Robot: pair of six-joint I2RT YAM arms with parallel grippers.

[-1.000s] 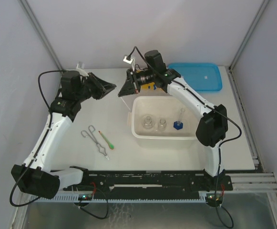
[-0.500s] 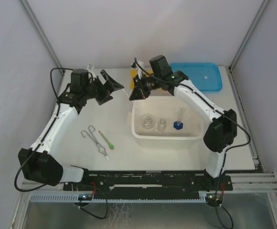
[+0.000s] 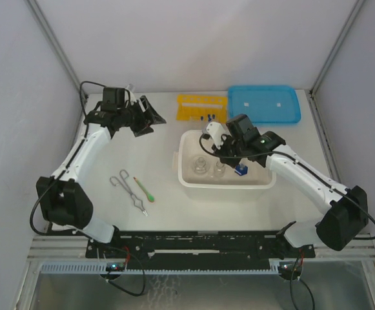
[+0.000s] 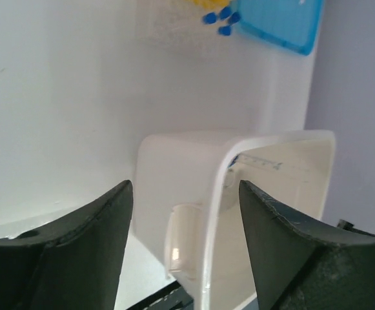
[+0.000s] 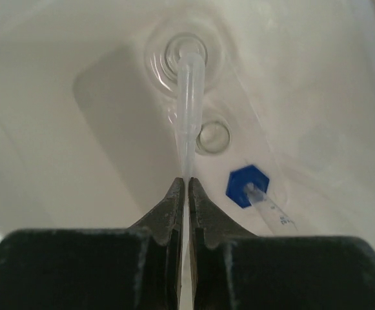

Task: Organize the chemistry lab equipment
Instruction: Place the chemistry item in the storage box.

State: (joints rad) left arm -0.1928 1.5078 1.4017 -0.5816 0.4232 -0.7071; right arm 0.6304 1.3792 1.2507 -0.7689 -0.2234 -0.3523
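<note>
A: Okay, what is nearest to us?

B: I see the thin metal tongs [image 3: 128, 189] and the green-tipped stick [image 3: 144, 189] lying side by side on the table [image 3: 110, 155], near left.

A: And the tub?

B: My right gripper [image 5: 186, 184] is over the white tub [image 3: 184, 177], pinching a thin clear tube [image 5: 187, 110] that points down at two small glass vessels [image 3: 210, 167]. A blue-based cylinder [image 3: 241, 165] stands beside them.

A: Farther back?

B: My left gripper [image 4: 185, 194] is spread wide, holding nothing, far left. The yellow rack [image 3: 202, 108] sits beside the blue lid [image 3: 264, 104].

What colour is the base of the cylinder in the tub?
Blue, hexagonal base; clearest in the right wrist view.
</note>
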